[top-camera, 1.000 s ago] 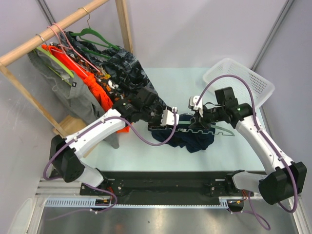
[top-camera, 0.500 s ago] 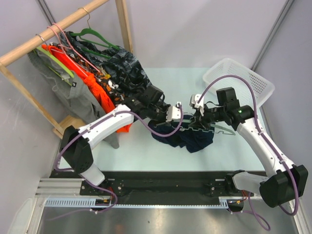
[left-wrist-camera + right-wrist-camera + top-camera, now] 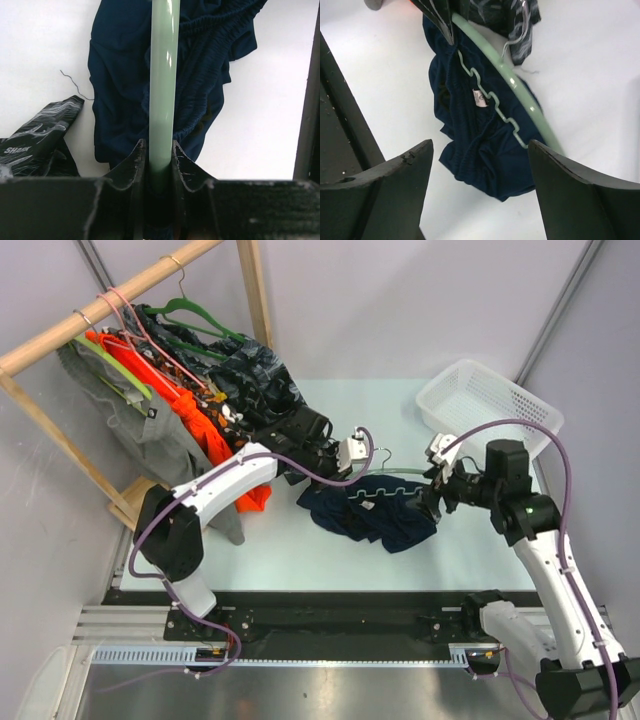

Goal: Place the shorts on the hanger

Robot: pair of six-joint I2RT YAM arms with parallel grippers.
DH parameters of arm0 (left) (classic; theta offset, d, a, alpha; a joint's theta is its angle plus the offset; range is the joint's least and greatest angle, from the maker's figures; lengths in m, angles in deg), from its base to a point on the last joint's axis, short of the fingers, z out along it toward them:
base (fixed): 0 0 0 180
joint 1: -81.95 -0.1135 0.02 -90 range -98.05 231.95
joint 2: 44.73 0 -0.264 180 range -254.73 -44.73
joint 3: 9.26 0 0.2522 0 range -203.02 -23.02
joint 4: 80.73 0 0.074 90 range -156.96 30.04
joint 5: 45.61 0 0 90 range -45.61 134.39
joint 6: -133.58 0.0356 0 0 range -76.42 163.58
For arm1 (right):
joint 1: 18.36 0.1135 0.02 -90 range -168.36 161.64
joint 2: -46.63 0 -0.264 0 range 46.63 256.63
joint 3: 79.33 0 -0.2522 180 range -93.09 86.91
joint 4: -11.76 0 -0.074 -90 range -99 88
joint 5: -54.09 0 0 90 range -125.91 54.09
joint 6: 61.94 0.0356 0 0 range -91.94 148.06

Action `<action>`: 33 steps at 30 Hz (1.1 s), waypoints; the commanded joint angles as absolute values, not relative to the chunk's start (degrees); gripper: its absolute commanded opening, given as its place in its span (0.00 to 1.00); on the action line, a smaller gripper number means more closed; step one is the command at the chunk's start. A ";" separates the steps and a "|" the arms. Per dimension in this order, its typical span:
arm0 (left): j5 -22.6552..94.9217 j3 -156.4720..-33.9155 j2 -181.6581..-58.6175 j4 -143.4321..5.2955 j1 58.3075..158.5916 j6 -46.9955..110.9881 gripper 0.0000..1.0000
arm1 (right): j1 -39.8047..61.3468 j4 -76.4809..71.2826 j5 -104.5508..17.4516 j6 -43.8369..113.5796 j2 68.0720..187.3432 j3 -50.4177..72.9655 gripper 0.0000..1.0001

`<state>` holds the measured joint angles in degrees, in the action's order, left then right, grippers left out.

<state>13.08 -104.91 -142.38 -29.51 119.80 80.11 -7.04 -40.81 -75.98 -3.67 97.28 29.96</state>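
Observation:
The navy shorts (image 3: 378, 515) are bunched along the wavy bottom bar of the pale green hanger (image 3: 402, 476), and their lower folds rest on the table. My left gripper (image 3: 358, 461) is shut on the hanger's left end, away from the wire hook. In the left wrist view the green hanger (image 3: 163, 75) runs straight out from between the closed jaws of the left gripper (image 3: 159, 150), over the shorts (image 3: 117, 85). My right gripper (image 3: 432, 499) stands open over the hanger's right end, holding nothing. The right wrist view shows the shorts (image 3: 465, 127), the hanger (image 3: 520, 95) and the open right gripper (image 3: 481, 148).
A white mesh basket (image 3: 490, 405) sits at the back right. A wooden rail (image 3: 120, 300) at the back left carries several hangers with clothes, among them an orange garment (image 3: 190, 415) and a black-and-grey patterned one (image 3: 262, 380) that reaches the table near my left arm.
The right gripper opened, let go of the hanger and drew back to the right. The left gripper closed on the hanger at its left end and shifted it toward the back.

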 commanded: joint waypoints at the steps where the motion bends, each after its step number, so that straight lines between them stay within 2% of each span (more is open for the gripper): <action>1: 12.05 -107.75 -142.99 -32.69 119.13 76.10 0.01 | -2.03 -41.12 -69.59 1.51 97.61 34.78 0.79; 5: 12.66 -108.45 -143.78 -32.34 118.60 74.96 0.00 | 6.94 -34.55 -55.98 1.43 95.32 41.37 0.79; 11: 12.93 -109.25 -144.22 -32.16 118.16 74.17 0.00 | 13.89 -24.97 -45.15 -0.94 97.51 49.45 0.75; 20: 10.82 -107.84 -142.73 -33.13 116.67 72.49 0.00 | 14.34 -15.02 -37.94 -4.02 106.47 53.77 0.69; 24: 8.89 -107.66 -141.42 -32.16 115.35 72.40 0.00 | 9.62 -12.90 -36.52 -2.88 105.78 55.79 0.67; 28: 6.87 -107.23 -139.57 -31.63 114.21 72.58 0.00 | 2.68 -13.69 -38.45 -1.48 103.67 56.23 0.56; 32: 5.20 -106.61 -138.16 -31.98 112.72 70.74 0.01 | -4.54 -14.22 -41.61 -0.16 103.23 56.23 0.33; 33: 4.76 -106.26 -137.99 -31.98 112.54 70.39 0.00 | -5.86 -14.13 -42.23 0.28 103.32 56.23 0.31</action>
<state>8.52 -106.20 -143.43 -30.43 114.48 72.57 -0.44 -15.65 -41.06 -1.22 104.23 56.17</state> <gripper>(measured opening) 0.224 0.358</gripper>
